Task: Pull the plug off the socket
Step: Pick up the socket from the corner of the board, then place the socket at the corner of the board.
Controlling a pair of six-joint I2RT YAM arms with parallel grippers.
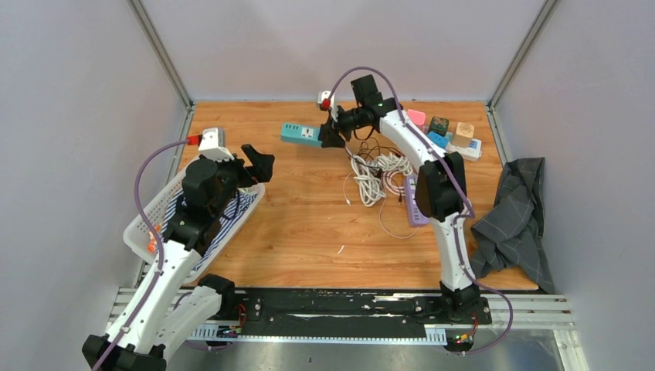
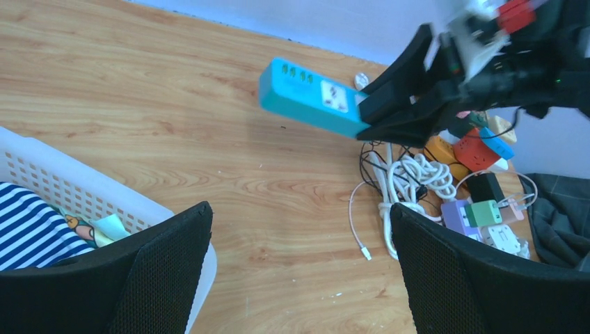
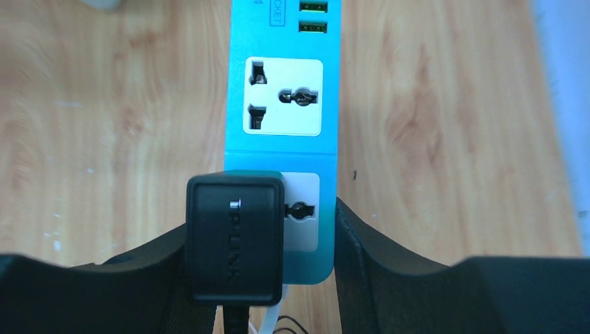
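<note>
Your right gripper (image 1: 330,136) is clamped on one end of the teal power strip (image 1: 301,134), which is raised off the table (image 1: 309,232) at far centre. The black plug (image 3: 235,240) sits seated in the end socket (image 3: 300,210). Your left gripper (image 1: 260,162) stands wide open and empty.

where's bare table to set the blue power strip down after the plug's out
Widest bare wood lies between the white basket and the cord tangle, down to the near edge. A smaller patch sits at the far edge, left of the power strip the right claw holds. Crowded: far right, adapters beside that tangle.
</note>
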